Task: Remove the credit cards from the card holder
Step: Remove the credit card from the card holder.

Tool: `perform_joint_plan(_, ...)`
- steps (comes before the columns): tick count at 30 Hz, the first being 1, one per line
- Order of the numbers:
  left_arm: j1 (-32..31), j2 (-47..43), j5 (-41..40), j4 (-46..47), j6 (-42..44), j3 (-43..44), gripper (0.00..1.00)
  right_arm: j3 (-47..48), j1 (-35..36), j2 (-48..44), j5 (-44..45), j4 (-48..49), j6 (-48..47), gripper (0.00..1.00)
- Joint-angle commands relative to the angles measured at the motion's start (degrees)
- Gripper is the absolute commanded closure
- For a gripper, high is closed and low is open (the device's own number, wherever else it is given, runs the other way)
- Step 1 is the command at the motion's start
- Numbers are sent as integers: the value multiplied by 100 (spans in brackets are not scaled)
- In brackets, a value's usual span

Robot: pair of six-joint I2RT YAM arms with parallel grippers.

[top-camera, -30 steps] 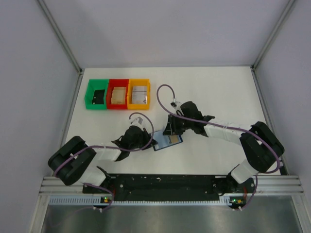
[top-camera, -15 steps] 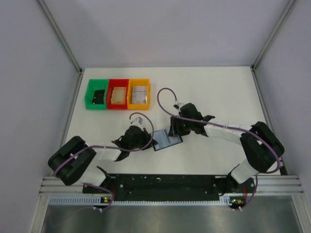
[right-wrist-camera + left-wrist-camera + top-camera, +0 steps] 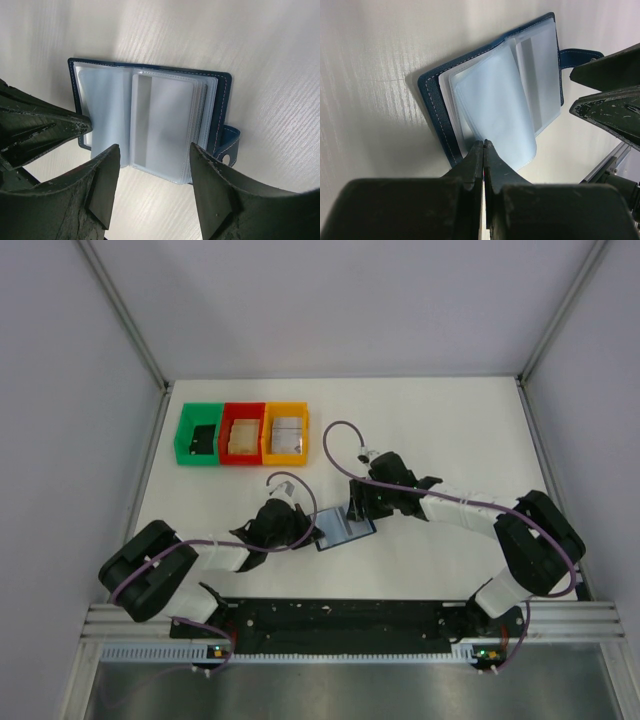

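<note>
One card holder lies open on the table, both grippers crowding it. One pale card shows in its top clear sleeve; any others are hidden. Left gripper is pinched tight on a curled sleeve's edge. Right gripper hangs over the holder, spread wide and empty. Three bins, green, red and orange, stand well apart from the holder.

The dark blue card holder is laid open flat, a pale silvery-grey credit card being seen tucked inside it
</note>
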Motion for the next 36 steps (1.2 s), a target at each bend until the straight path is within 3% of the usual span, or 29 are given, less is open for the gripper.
perform_joint_plan(1,12,-2,70,180,59,79,100,295,86,-7,-57,115,-93,43)
perform_joint_plan(21,12,6,87,198,59,79,100,312,86,231,-74,194,-58,47)
perform_joint_plan(36,12,51,132,233,59,79,100,216,95,521,-1050,861,416,49)
